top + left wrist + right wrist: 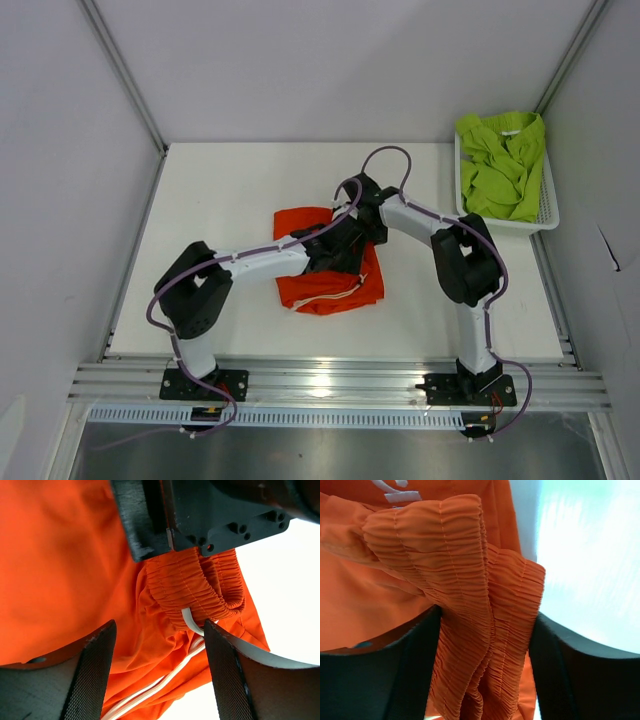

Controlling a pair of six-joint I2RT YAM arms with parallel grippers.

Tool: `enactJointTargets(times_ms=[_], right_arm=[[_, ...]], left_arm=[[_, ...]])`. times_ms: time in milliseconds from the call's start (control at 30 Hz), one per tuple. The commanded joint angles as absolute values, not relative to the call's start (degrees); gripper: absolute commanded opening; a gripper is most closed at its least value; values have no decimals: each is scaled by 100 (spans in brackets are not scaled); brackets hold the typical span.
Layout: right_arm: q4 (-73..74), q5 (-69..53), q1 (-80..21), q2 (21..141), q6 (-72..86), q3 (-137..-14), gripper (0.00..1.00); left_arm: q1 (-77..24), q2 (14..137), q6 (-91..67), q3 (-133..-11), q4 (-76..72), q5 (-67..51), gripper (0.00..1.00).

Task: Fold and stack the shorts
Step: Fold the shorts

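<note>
At mid-table, orange shorts mid-fold.
My left gripper is spread over the drawstring, pinching nothing; my right gripper is still open around the bunched waistband. Next I'd need to carry that edge over flat. Lime green shorts wait in the far basket.

Bright, even overhead light leaves only faint shadows on the tabletop. In the right wrist view the background blows out to pale glare, while the orange shorts show crisp ribbing.
</note>
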State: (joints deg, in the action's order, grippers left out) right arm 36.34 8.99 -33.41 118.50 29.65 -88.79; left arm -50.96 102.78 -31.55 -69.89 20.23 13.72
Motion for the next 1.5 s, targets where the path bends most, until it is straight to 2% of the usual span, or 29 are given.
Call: enactJointTargets(times_ms=[0,67,533,767,967,1267,1467], right_arm=[[3595,994,-3357,11909,2743,-9070,65],[3516,949,-3358,11892,2681,-9044,58],[2787,308,-3357,11338,2215,-8517,43],[2259,-753,-3296,10987,2057,-8271,45],[1653,-1747,-3006,11188,2083,-7858,47],[1222,-1960,-2848,11461,2013,-7523,46],[967,-2267,-2742,11575,1951,-7366,42]], left_arm=[[-5229,10371,-3076,-7400,1828,1635,72],[-5299,10397,-3032,-7541,1889,1670,72],[-5519,10266,-2900,-7945,2109,1679,72],[-5598,10029,-2707,-8007,2118,1652,72],[-5634,10168,-2488,-8033,1917,1433,71],[-5678,10696,-2364,-7805,1152,862,69],[-5678,10977,-2390,-7594,704,511,67]])
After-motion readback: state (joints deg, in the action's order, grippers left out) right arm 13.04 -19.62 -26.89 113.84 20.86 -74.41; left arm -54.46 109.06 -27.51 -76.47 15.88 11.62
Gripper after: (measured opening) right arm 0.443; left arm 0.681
